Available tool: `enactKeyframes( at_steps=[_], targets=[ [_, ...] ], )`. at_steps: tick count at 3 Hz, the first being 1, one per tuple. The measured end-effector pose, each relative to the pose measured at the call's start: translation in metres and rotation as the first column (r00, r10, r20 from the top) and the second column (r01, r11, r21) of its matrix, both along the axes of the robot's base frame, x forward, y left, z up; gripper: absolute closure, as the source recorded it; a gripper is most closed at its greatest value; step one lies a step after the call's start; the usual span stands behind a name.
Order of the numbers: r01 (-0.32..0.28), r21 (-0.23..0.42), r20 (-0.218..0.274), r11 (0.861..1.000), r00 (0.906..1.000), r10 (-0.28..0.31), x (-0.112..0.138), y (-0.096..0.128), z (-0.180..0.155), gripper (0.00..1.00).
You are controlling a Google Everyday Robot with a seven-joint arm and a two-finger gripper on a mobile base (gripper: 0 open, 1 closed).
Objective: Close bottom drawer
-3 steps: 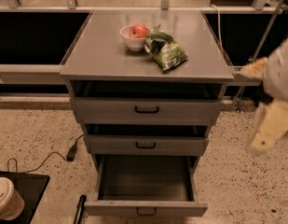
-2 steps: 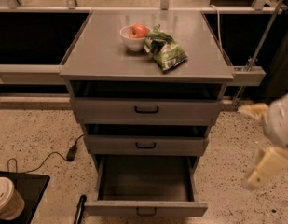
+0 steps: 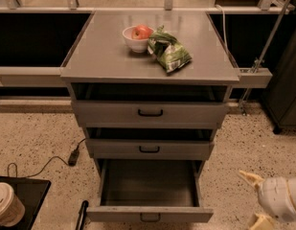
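Observation:
The bottom drawer point(image 3: 150, 213) is the lowest of three grey drawers in the cabinet. It is pulled far out, showing its empty grey box and a small black loop handle on its flat front. The middle drawer point(image 3: 149, 148) and the top drawer point(image 3: 150, 112) stick out only a little. My gripper point(image 3: 253, 200) is at the lower right corner of the view, to the right of the bottom drawer's front and apart from it. Its two pale fingers point(image 3: 249, 177) are spread, and nothing is held between them.
On the cabinet top point(image 3: 99, 56) stand a white bowl with an apple point(image 3: 137, 37) and a green snack bag point(image 3: 169, 52). A cable with a plug point(image 3: 73, 156) lies on the floor at left. A lidded paper cup point(image 3: 6, 205) stands on a black tray point(image 3: 30, 191). A dark cabinet point(image 3: 287, 95) stands at right.
My arm has come down along the cabinet's right side, from the height of the top drawers to the level of the bottom drawer's front. The drawers have not moved.

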State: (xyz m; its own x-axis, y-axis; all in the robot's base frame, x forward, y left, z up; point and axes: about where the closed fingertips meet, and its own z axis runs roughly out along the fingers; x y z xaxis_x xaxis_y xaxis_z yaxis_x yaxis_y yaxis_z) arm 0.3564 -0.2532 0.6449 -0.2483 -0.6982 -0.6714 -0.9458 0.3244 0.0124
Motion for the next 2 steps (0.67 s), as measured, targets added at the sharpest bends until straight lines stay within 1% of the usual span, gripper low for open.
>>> enactKeyframes(
  at_steps=[1,2],
  targets=[
    [-0.021,0.03,-0.014,0.999,0.9997,0.021,-0.0027,0.003,-0.0224,0.0],
    [-0.021,0.03,-0.014,0.999,0.9997,0.022,-0.0027,0.0031,-0.0225,0.0]
  ],
)
